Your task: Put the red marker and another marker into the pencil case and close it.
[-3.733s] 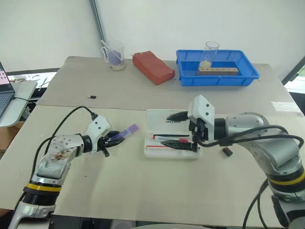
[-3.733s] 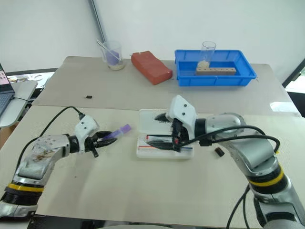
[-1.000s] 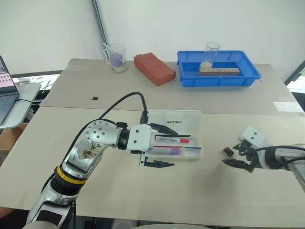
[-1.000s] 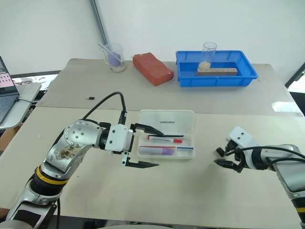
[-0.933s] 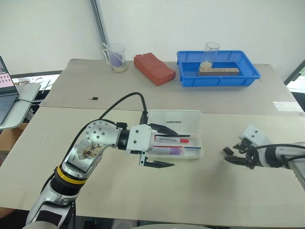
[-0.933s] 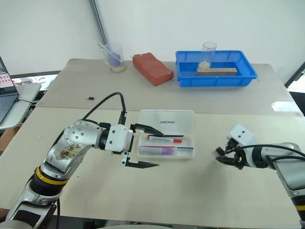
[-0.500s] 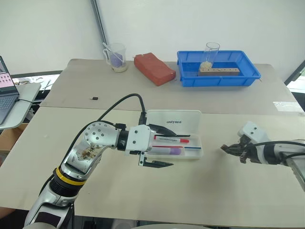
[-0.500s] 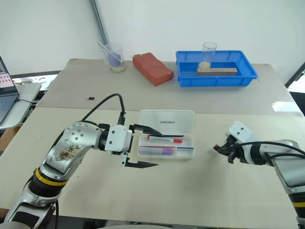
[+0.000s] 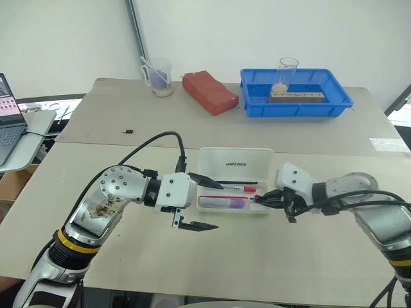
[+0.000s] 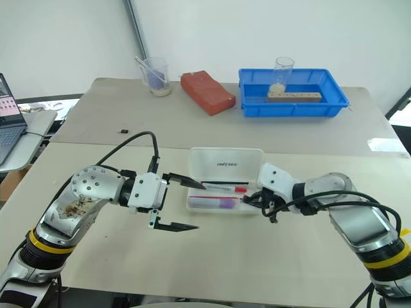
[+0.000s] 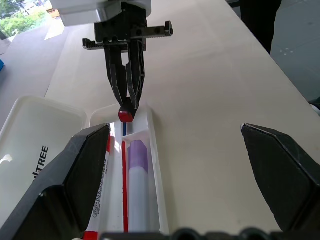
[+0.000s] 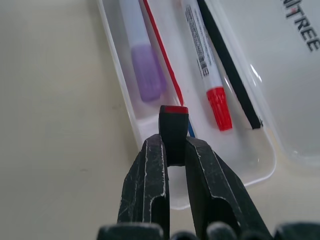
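Note:
The pencil case (image 9: 235,163) lies open in mid-table, lid flat behind its tray. Inside lie the red marker (image 9: 232,188) (image 12: 202,47) and the other marker, a purple highlighter (image 9: 222,203) (image 12: 144,65). My left gripper (image 9: 218,206) stands open at the case's left end, one finger over the tray and one in front of it. My right gripper (image 9: 262,200) (image 12: 173,145) is shut on a small black piece with a red end (image 12: 173,127) (image 11: 126,116), held just over the case's right end.
A thin red pen (image 12: 162,50) and a black pen (image 12: 227,55) also lie in the case. At the back stand a blue tray (image 9: 295,110) with a glass, a red-brown block (image 9: 209,92) and a beaker (image 9: 157,77). A laptop (image 9: 6,109) sits far left.
The purple highlighter went from my left gripper into the case. My right gripper shut on the small black piece lying on the table at the right and carried it left to the case's right end.

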